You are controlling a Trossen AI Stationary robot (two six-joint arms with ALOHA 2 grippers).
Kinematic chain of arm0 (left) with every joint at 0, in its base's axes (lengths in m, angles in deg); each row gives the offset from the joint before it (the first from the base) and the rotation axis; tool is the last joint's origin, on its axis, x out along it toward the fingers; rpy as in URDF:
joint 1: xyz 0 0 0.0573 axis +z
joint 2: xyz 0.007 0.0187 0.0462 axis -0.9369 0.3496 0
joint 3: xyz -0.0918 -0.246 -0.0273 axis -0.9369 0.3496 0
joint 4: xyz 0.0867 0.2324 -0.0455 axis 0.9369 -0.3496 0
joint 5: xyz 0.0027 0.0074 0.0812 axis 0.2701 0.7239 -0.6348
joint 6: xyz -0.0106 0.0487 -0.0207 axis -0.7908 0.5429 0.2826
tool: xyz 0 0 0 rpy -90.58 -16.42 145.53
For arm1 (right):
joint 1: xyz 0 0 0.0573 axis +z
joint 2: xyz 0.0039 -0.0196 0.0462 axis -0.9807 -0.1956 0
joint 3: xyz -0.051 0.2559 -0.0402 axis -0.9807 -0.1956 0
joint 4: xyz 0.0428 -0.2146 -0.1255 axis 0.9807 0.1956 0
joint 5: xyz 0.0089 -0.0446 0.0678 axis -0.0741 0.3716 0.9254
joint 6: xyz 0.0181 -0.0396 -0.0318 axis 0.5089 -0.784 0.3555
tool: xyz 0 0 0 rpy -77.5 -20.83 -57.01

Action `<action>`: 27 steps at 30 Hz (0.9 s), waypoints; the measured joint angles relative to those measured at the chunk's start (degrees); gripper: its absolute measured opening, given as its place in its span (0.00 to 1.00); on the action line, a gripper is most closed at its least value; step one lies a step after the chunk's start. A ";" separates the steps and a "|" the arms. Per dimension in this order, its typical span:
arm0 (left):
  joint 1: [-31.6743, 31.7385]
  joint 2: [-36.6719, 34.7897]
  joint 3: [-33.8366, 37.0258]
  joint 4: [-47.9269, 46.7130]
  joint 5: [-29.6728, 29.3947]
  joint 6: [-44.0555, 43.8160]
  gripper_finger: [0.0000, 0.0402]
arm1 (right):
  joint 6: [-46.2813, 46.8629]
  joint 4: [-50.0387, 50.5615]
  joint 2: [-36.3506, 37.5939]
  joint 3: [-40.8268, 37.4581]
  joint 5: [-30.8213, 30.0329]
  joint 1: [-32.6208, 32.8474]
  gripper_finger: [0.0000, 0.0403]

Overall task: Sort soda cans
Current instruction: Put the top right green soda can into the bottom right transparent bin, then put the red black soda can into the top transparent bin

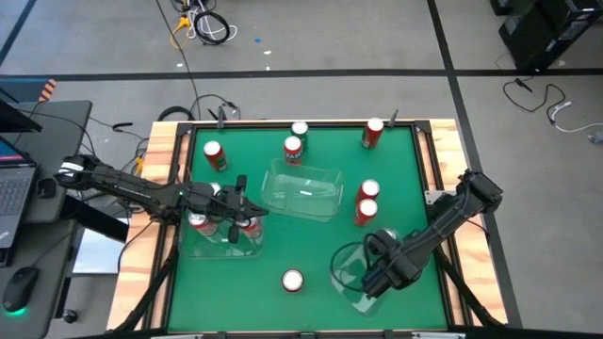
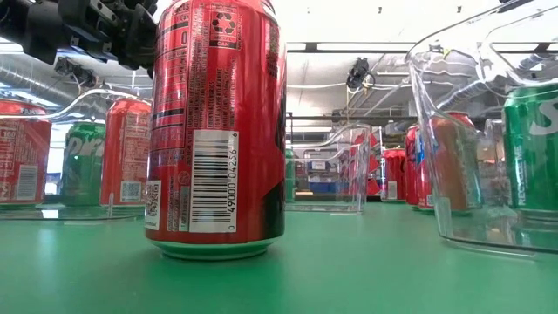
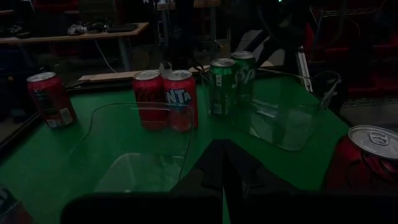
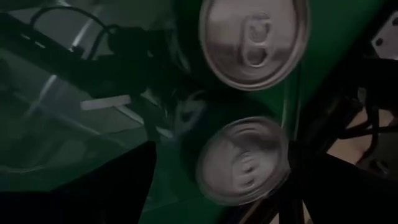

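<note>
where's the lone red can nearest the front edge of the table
In the high view the red can stands alone near the table's front edge, between the left bin and right bin.

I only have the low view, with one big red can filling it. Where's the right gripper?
Observer: The right gripper hangs over a clear bin on the table's right side, beside your big red can.
Operator: Anything under it?
Observer: Two green cans, tops up; one lies between its spread fingers.
Operator: And the left gripper?
Observer: The left gripper, shut, is over the left-side bin, which holds red cans.
</note>
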 joint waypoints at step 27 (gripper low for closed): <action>0.00 0.00 0.00 -0.37 -0.02 -0.09 0.00 | -9.86 -0.02 0.20 10.76 -8.31 0.05 0.28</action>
